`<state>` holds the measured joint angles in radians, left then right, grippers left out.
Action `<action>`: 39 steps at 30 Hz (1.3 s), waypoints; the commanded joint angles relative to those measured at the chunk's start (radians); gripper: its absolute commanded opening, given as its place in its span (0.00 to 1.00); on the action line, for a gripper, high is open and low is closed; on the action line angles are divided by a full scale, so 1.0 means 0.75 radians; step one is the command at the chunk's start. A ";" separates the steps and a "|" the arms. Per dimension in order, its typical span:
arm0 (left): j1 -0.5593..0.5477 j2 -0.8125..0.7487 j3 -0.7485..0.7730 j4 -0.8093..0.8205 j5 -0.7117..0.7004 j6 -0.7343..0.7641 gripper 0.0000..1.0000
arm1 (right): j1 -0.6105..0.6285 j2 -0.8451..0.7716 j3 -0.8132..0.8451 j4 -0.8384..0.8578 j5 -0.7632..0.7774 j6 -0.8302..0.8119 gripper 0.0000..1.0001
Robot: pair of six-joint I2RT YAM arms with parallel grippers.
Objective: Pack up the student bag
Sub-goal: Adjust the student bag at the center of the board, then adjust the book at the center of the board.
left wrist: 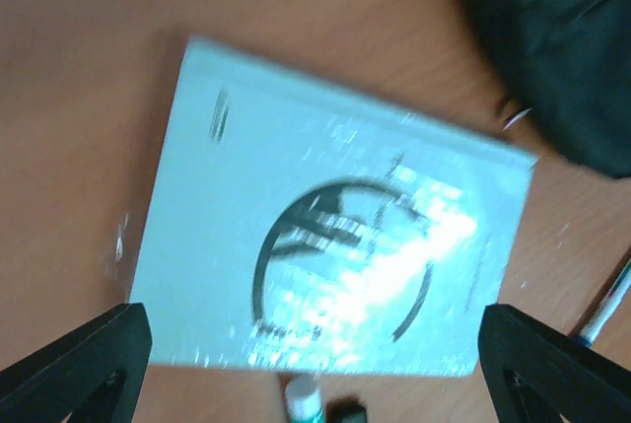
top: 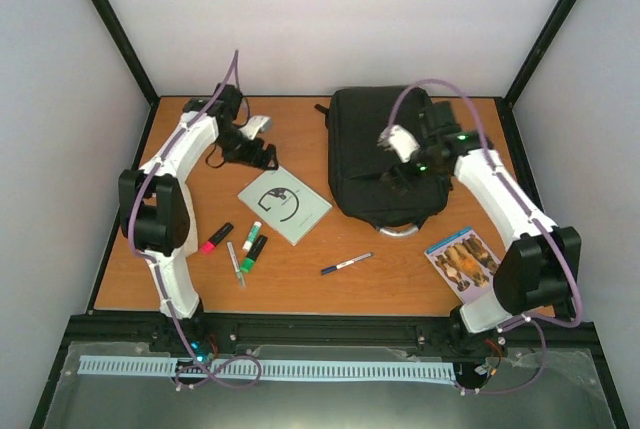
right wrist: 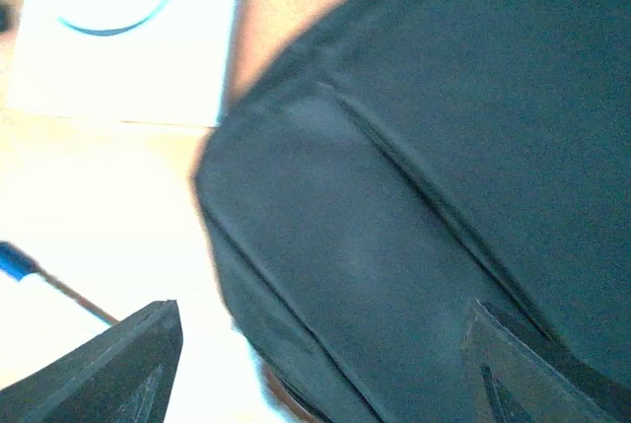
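The student bag (top: 385,154), a large black backpack, lies flat at the back right of the table. My right gripper (top: 400,177) hovers over its near part. In the right wrist view the right gripper (right wrist: 320,364) is open, with the bag's fabric (right wrist: 414,176) between the fingers. My left gripper (top: 262,156) hangs open at the back left, just beyond a pale blue booklet (top: 284,205). In the left wrist view the left gripper (left wrist: 315,369) is spread wide above the booklet (left wrist: 335,255), holding nothing. The bag's edge (left wrist: 562,38) shows at the upper right.
A pink marker (top: 215,237), a white-and-green marker (top: 250,236), a green marker (top: 254,252) and a thin pen (top: 236,263) lie near the left arm. A blue pen (top: 346,264) lies in the front middle. A picture card (top: 462,258) rests by the right arm.
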<state>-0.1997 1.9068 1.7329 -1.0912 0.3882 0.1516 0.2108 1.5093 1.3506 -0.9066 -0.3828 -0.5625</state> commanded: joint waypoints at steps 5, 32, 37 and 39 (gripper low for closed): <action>0.238 0.088 -0.112 -0.108 0.134 0.053 0.96 | 0.373 0.241 0.007 0.073 -0.052 -0.030 0.73; 0.318 0.354 -0.126 -0.001 0.302 0.026 0.91 | 0.598 0.821 0.304 0.192 0.094 0.158 0.31; 0.318 0.329 -0.177 -0.043 0.296 0.077 0.90 | 0.597 0.930 0.441 0.239 0.277 0.231 0.31; 0.318 0.311 -0.210 -0.050 0.296 0.087 0.89 | 0.588 0.998 0.531 0.245 0.336 0.243 0.31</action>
<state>0.0380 2.1628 1.6173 -1.0962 0.6022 0.1734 0.6525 2.1834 1.6485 -0.7860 -0.2661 -0.4217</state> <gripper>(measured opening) 0.897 0.310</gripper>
